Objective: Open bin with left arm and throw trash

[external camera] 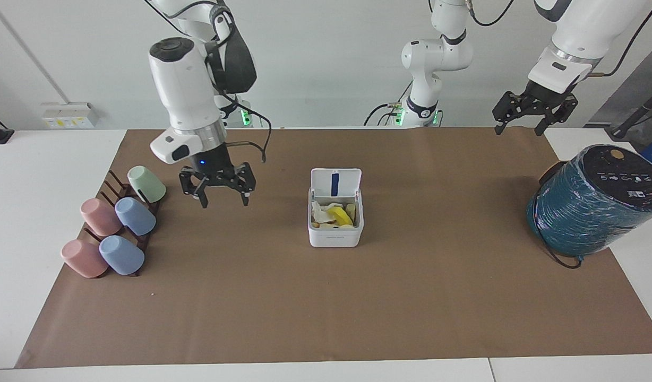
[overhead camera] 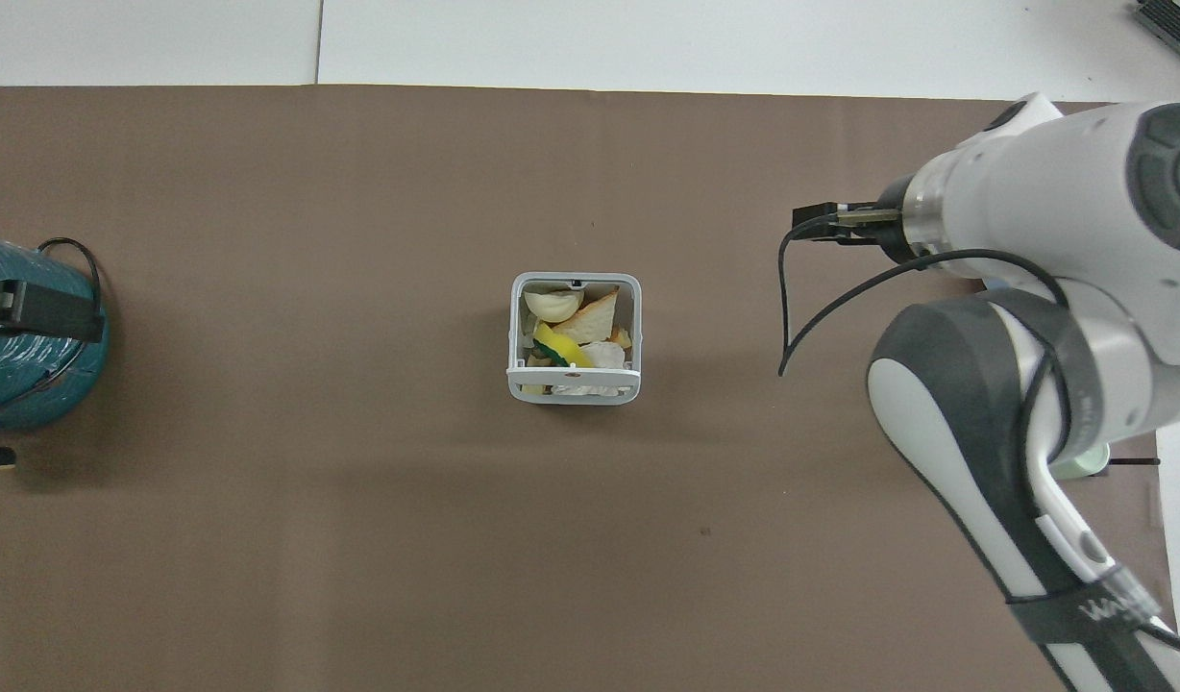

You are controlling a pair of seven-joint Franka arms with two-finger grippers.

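The right hand [external camera: 221, 190] hangs spread wide and empty over the counter [external camera: 411, 297], between the cups [external camera: 135, 216] and the bin [external camera: 335, 231]. The left hand [external camera: 525, 121], also spread and empty, is raised at its own end. The bin stands mid-counter, lid up, trash [external camera: 334, 215] inside.

White table [external camera: 39, 223], brown mat [external camera: 358, 307], open bin [external camera: 335, 233], 5 cups [external camera: 119, 223], teal cylinder [external camera: 591, 201]

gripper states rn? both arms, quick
Left gripper: open, empty, raised over the left arm's end of the table.
Right gripper: open, empty, over the mat between the bin and the cups.
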